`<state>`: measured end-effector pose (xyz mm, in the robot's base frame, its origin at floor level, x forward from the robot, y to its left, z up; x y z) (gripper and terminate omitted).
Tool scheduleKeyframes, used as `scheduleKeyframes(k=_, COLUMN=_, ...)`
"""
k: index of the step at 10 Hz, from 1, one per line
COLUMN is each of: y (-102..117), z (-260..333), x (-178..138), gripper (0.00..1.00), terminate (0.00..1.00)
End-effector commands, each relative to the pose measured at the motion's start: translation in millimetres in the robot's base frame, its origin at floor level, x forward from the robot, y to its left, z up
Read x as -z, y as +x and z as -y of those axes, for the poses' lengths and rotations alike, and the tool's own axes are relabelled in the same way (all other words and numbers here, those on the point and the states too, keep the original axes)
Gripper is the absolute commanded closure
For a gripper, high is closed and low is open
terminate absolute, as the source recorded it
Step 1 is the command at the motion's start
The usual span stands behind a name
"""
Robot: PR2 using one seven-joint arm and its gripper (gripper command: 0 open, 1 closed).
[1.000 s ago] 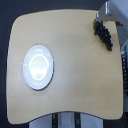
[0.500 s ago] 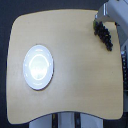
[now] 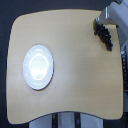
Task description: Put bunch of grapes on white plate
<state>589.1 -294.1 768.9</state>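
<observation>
Pale wood, smooth and honey-coloured, makes up the broad rounded tabletop (image 3: 75, 65) that fills nearly the whole exterior view, with a dark floor showing beyond its curved edges; no brand, label or writing can be read anywhere on it. Nearest the bottom of the view, under the table's lower edge, grey and white upright shapes (image 3: 65, 121) are cut off by the frame and too blurred to name. Higher up, on the exterior view's left, well apart from the pincer and diagonally across the table from it, lies the round glossy white plate with a raised rim (image 3: 38, 67), its shiny centre catching the light and nothing resting on it. Farthest off, at the top corner on the exterior view's right, the robot's grey and white gripper (image 3: 103, 20) reaches in from the frame edge, most of the arm being cut off. Just below it and touching or nearly touching its tip sits the small elongated bunch of dark purple-black grapes (image 3: 104, 35), running along the table's edge on that side, with a spot of green at the end closest to the pincer. Whether the fingers are spread or pressed together, and whether they actually pinch the stem, cannot be told at this size and blur. The grapes are on the wood, not on the plate.
</observation>
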Motion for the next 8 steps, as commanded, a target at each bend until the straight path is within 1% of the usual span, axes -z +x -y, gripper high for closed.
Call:
scheduleKeyframes(k=1, y=1.9, z=-24.7, x=28.7, gripper=0.00, terminate=0.00)
scheduleKeyframes(k=2, y=6.0, z=-21.0, x=36.7, gripper=0.00, terminate=0.00)
scheduleKeyframes(k=6, y=-0.7, z=-18.1, x=61.8, gripper=0.00, terminate=0.00)
scheduleKeyframes(k=8, y=-0.9, z=-24.7, x=68.9, gripper=0.00, terminate=0.00)
